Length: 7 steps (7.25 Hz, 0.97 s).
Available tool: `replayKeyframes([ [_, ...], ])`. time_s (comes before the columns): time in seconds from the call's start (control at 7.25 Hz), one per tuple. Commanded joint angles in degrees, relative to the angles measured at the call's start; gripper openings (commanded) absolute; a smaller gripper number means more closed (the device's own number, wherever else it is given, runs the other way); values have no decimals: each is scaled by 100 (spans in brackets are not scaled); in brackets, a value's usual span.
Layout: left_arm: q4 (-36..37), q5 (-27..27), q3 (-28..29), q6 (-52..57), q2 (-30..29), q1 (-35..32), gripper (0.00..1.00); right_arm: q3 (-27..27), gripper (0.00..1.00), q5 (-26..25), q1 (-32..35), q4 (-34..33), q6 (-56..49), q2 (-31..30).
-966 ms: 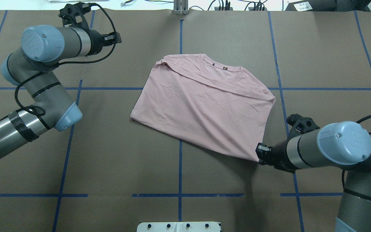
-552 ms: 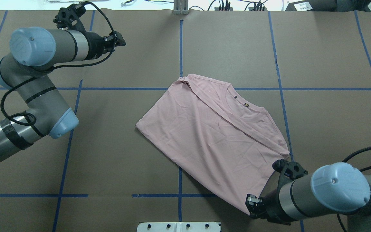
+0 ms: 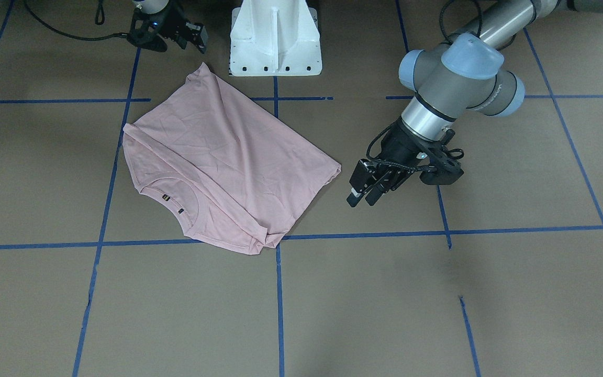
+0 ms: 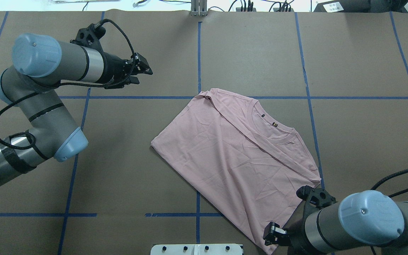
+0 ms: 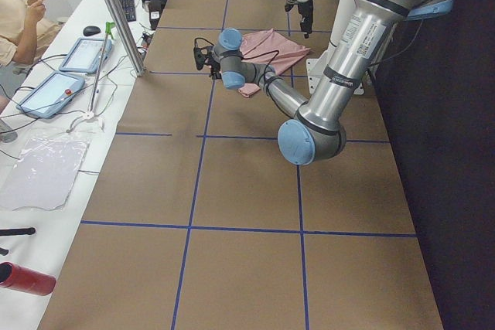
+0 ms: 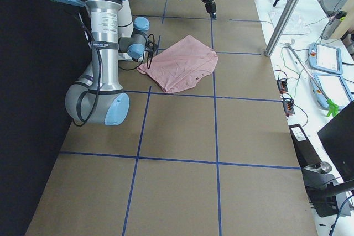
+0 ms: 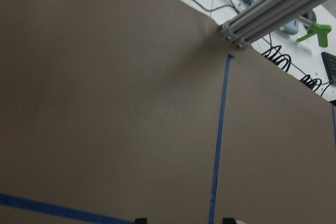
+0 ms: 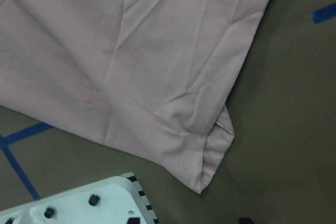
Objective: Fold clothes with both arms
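Note:
The pale pink T-shirt (image 4: 239, 156) lies folded and askew on the brown table, plain side up with the collar toward the far right; it also shows in the front view (image 3: 228, 162). Its near corner lies free in the right wrist view (image 8: 202, 182). My right gripper (image 4: 273, 237) hovers over that corner, fingers apart and holding nothing; in the front view (image 3: 197, 39) it is clear of the cloth. My left gripper (image 4: 147, 69) is open and empty over bare table, left of and beyond the shirt; in the front view (image 3: 359, 196) it sits just off the shirt's side corner.
The white pedestal base (image 3: 275, 36) stands at the table's near edge, right beside the shirt's near corner (image 8: 89, 203). Blue tape lines (image 4: 198, 56) grid the table. An aluminium post (image 7: 273, 3) and cables stand at the far edge.
My right gripper dragged the shirt's corner toward the robot base, turning the shirt and sliding it nearer, and has now let go. My left gripper moved right and nearer, toward the shirt.

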Motion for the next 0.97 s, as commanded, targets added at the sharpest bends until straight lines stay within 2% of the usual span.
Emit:
replayKeyframes([
  [0.0,639,121,-658,-325,299,473,62,3,100,-184,381,7,-6,83],
  [0.14,1427,478,-992,-334,283,867,62,-5,100,-482,348,8,-6,145],
  [0.28,2000,899,-1117,-334,274,1298,62,-40,100,-537,365,8,-15,154],
  [0.55,2225,1061,-1014,-325,265,1617,62,-93,100,-808,417,418,-15,276],
  [0.83,2454,1079,-795,-299,221,1821,62,-102,100,-854,523,482,3,286],
])
